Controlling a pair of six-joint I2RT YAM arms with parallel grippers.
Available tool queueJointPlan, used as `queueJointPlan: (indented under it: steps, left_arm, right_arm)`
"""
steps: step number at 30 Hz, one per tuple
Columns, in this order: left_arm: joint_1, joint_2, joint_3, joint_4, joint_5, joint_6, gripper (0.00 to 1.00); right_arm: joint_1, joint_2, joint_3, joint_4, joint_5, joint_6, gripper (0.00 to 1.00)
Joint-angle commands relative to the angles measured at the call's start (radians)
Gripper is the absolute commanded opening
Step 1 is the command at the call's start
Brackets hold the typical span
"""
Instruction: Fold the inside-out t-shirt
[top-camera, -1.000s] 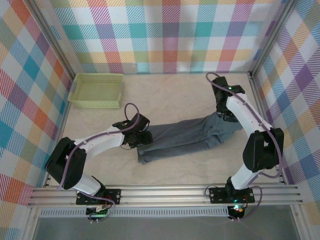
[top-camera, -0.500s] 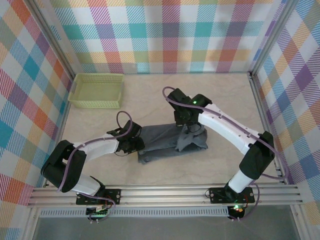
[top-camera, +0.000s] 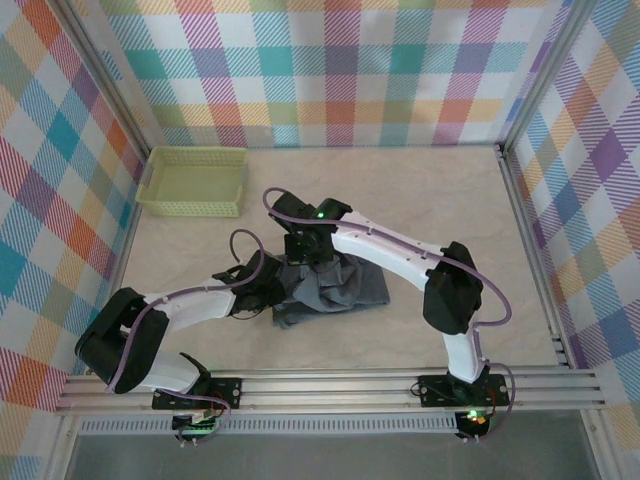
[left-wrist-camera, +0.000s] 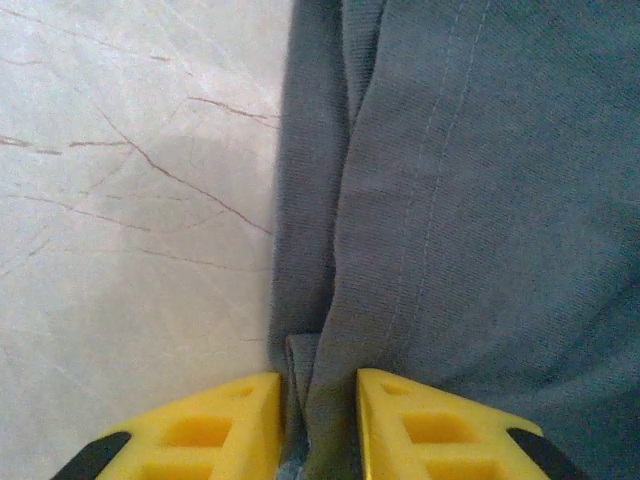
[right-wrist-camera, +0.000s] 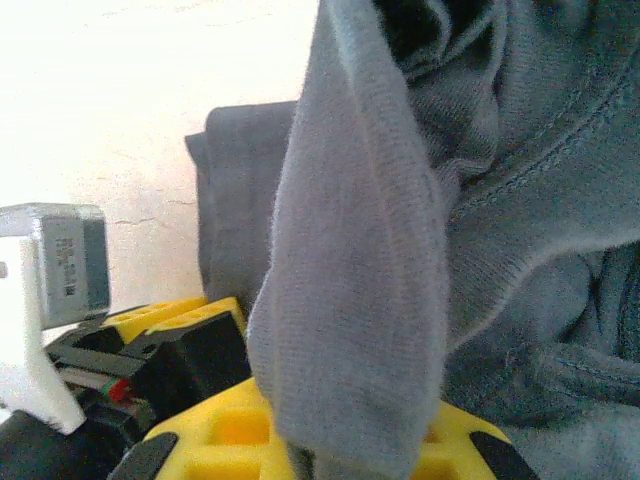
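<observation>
Right gripper (right-wrist-camera: 345, 432) is pinching a raised shirt (top-camera: 330, 290) fold, left gripper (left-wrist-camera: 318, 420) has the edge between its part-open jaws — either thin fold slipping may be risking collapse.

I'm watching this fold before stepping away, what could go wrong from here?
The t-shirt hangs bunched from the right fingers, so letting go here could leave a lumpy, crooked fold. The left fingers straddle just a thin fold at the edge, which might slip out if the cloth gets tugged.
</observation>
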Motion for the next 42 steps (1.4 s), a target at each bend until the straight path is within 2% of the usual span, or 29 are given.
queueJointPlan:
  steps: [1, 9, 11, 12, 15, 17, 18, 20, 23, 25, 29, 33, 35, 40, 42]
  left_arm:
    - [-0.048, 0.052, -0.050, 0.147, 0.139, -0.031, 0.27]
    - [-0.048, 0.002, -0.076, 0.140, 0.105, -0.045, 0.24]
    - [-0.048, -0.027, -0.080, 0.120, 0.082, -0.051, 0.24]
    - [-0.047, -0.043, -0.081, 0.106, 0.069, -0.055, 0.25]
    - [-0.047, -0.147, -0.103, 0.026, -0.012, -0.084, 0.29]
    - [-0.045, -0.272, -0.117, -0.091, -0.130, -0.130, 0.36]
    - [-0.042, -0.332, -0.119, -0.173, -0.175, -0.140, 0.39]
    - [-0.036, -0.455, -0.109, -0.288, -0.248, -0.130, 0.42]
    - [-0.032, -0.529, -0.052, -0.376, -0.261, -0.050, 0.44]
    - [-0.033, -0.507, 0.007, -0.374, -0.199, 0.029, 0.45]
    - [-0.098, -0.346, 0.163, -0.384, -0.131, 0.092, 0.50]
    - [-0.207, -0.160, 0.315, -0.373, -0.177, 0.113, 0.61]
    - [-0.237, -0.044, 0.401, -0.403, -0.205, 0.113, 0.64]
    - [-0.246, 0.098, 0.466, -0.435, -0.283, 0.059, 0.67]
    - [-0.246, 0.125, 0.479, -0.462, -0.311, 0.039, 0.63]
  right_arm:
    - [0.003, 0.014, 0.042, 0.026, -0.050, 0.046, 0.00]
    - [0.028, 0.040, 0.043, 0.065, -0.086, 0.068, 0.00]
    - [0.029, 0.059, 0.047, 0.066, -0.090, 0.065, 0.03]
    - [0.028, 0.068, 0.051, 0.064, -0.095, 0.062, 0.07]
    - [0.032, 0.097, 0.089, 0.040, -0.117, 0.035, 0.35]
    - [0.039, 0.094, 0.137, -0.003, -0.101, -0.008, 0.53]
    - [0.041, 0.086, 0.153, -0.017, -0.095, -0.036, 0.58]
    - [0.043, 0.045, 0.173, -0.072, -0.035, -0.084, 0.61]
    - [0.034, -0.062, 0.100, -0.087, 0.107, -0.142, 0.67]
    - [0.006, -0.127, 0.008, -0.063, 0.159, -0.175, 0.67]
    - [-0.124, -0.191, -0.180, 0.037, 0.069, -0.217, 0.66]
    - [-0.207, -0.177, -0.284, 0.148, -0.005, -0.254, 0.66]
    - [-0.252, -0.151, -0.307, 0.180, -0.059, -0.237, 0.66]
    - [-0.291, -0.117, -0.366, 0.266, -0.118, -0.232, 0.65]
    - [-0.293, -0.100, -0.384, 0.283, -0.117, -0.233, 0.65]
